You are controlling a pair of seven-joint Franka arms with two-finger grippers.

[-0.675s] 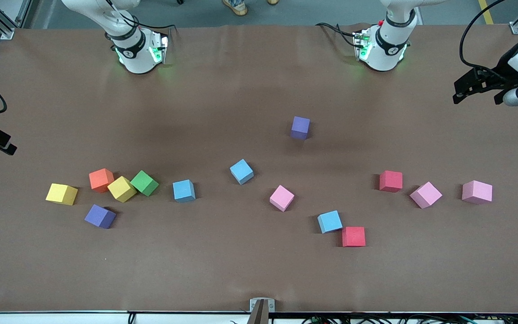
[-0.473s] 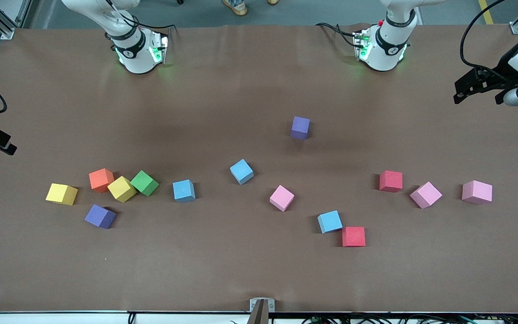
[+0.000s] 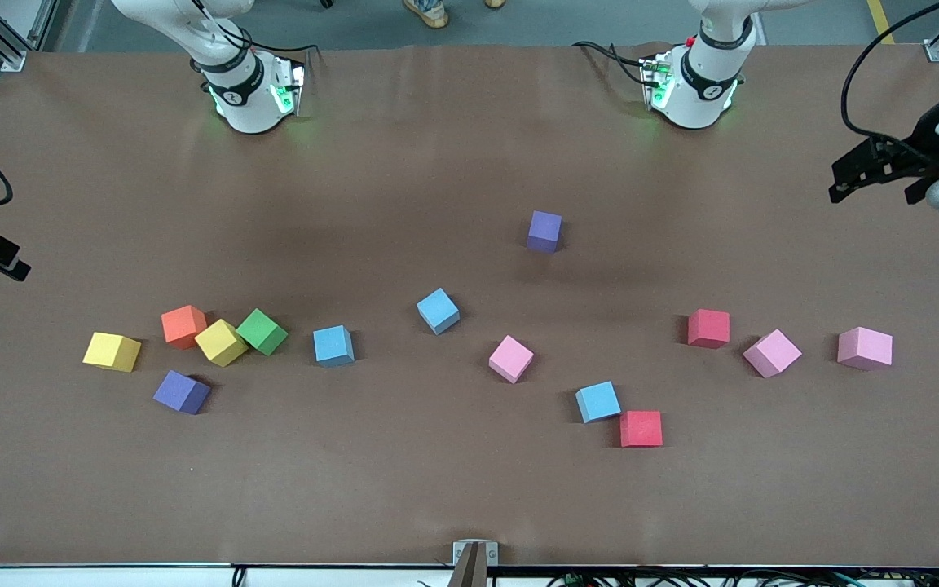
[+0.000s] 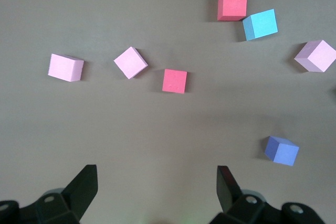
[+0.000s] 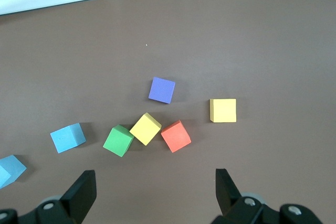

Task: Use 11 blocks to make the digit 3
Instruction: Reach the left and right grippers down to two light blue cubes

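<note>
Front view shows every cube loose and scattered, no digit 3 begun; the left gripper [image 3: 844,175] hangs wide and empty over the left arm's end of the table, and the right gripper [image 5: 152,190], jaws spread wide and empty in its wrist view, waits above its own end.

Judged from this, the nearest task cube to the left gripper is the red cube [image 3: 708,328], lying toward the camera and toward mid-table from it, with two pale mauve-pink cubes [image 3: 772,352] just beside; the purple cube [image 3: 544,230] stands alone toward mid-table from it.

Below the right gripper sits a cluster: orange cube [image 5: 176,136], yellow cube [image 5: 145,128] and green cube [image 5: 118,140] touching in a row, a second yellow cube [image 5: 223,110] and a purple cube [image 5: 161,89] near.

Count: three light blue cubes [image 3: 438,311], two purple, two red, two yellow, one green, one orange, one bright pink cube [image 3: 511,358], two mauve-pink.
</note>
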